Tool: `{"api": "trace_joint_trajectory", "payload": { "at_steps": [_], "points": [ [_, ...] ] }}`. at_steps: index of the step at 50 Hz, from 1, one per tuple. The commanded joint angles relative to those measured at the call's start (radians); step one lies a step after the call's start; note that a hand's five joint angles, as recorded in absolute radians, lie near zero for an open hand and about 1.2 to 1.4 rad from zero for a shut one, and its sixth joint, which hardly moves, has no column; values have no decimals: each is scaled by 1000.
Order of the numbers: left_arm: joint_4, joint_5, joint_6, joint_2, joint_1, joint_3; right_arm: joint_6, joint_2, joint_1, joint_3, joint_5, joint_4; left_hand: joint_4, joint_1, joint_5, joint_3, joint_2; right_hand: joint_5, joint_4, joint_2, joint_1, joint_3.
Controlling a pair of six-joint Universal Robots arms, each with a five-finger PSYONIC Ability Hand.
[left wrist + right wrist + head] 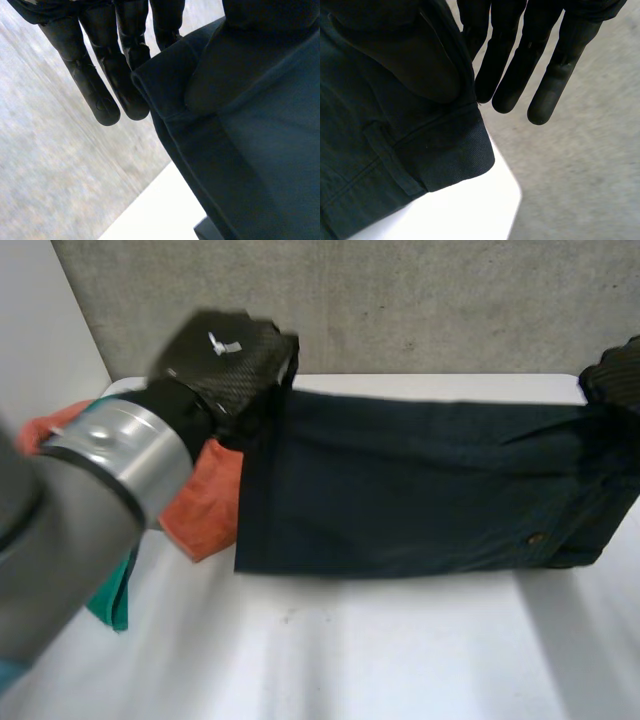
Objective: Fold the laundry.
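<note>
Now the left robot hand (107,75) and right robot hand (551,82) pinch dark trousers (400,490).

Nothing legible anywhere; the small white mark (225,343) on the back of the left hand (235,365) is unreadable.

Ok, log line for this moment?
left hand: pinches dark trousers, far hem corner | right hand: pinches far waistband corner | trousers: held above white table
</note>
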Motion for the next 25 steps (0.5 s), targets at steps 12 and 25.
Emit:
{"api": "trace_joint_trajectory", "payload": {
  "at_steps": [12,25],
  "points": [
    [518,19,125,-443,98,444,84,467,166,-380,251,-473,199,273,219,203,199,198,200,222,291,208],
    [683,62,111,-342,129,437,175,430,224,-417,252,-746,199,273,219,203,199,198,200,222,291,208]
  ]
}}
